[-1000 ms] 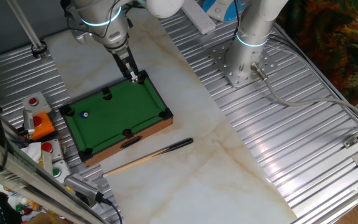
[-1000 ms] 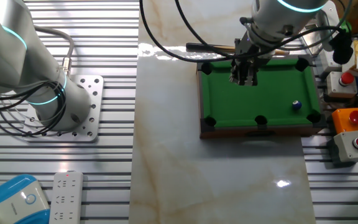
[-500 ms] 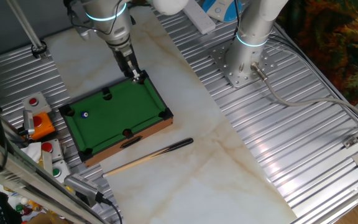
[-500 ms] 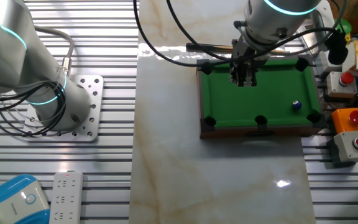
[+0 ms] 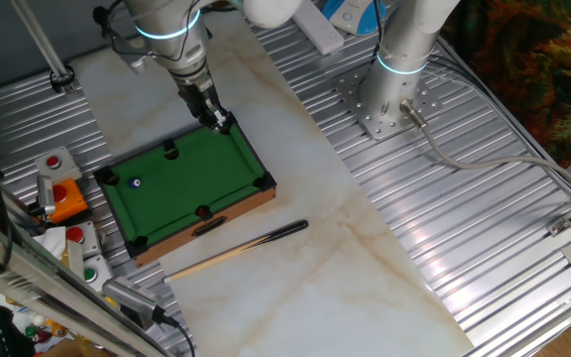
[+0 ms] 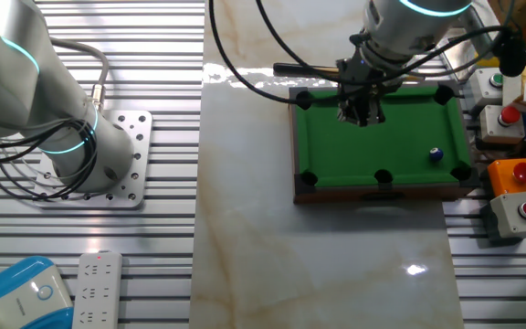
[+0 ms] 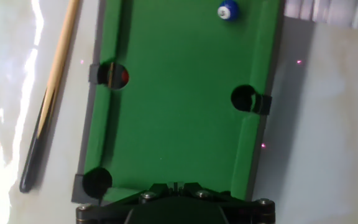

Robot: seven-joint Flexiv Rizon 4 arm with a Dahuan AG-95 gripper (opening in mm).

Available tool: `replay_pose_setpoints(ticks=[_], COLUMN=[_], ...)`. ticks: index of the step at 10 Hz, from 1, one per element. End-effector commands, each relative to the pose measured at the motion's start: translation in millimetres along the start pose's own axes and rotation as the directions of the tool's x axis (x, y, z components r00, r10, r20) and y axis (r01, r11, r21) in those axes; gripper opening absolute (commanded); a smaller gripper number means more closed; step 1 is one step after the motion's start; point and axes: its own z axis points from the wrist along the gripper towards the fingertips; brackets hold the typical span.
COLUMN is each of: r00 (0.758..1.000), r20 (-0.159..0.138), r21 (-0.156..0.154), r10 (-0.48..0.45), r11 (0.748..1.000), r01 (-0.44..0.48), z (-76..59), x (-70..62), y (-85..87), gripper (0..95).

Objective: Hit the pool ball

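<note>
Tool point(image 6: 361, 114) turned slightly in place; grip state unclear. Pool ball point(image 7: 228, 11) unmoved: tiny, dark blue, white spot.

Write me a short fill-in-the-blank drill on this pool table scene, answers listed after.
1. The pool ball is dark ____ with a white spot.
2. The ball rests on the ____ felt of the small pool table.
3. The wooden cue lies on the marble, ____ the pool table.
4. The pincer holds ____.

Answers: blue; green; outside; nothing
</note>
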Motion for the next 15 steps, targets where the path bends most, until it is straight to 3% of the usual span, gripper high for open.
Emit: replay_pose_setpoints(ticks=[1,5,8,11,14,15], r00=[0.999,0.998,0.991,0.964,0.947,0.944], r20=[0.009,0.013,0.014,0.024,0.049,0.055], r21=[-0.010,-0.010,-0.004,-0.017,-0.011,-0.013], r10=[0.031,0.059,0.132,0.265,0.317,0.327], r11=[0.999,0.998,0.991,0.964,0.948,0.945], r01=[-0.031,-0.059,-0.132,-0.265,-0.317,-0.326], z=[-2.4,0.4,15.1,48.1,79.4,86.7], x=[2.6,-0.5,-29.2,-62.1,-98.6,-105.3], y=[1.1,7.1,74.2,146.3,199.0,207.6], gripper=[0.0,0.0,0.0,0.0,0.0,0.0])
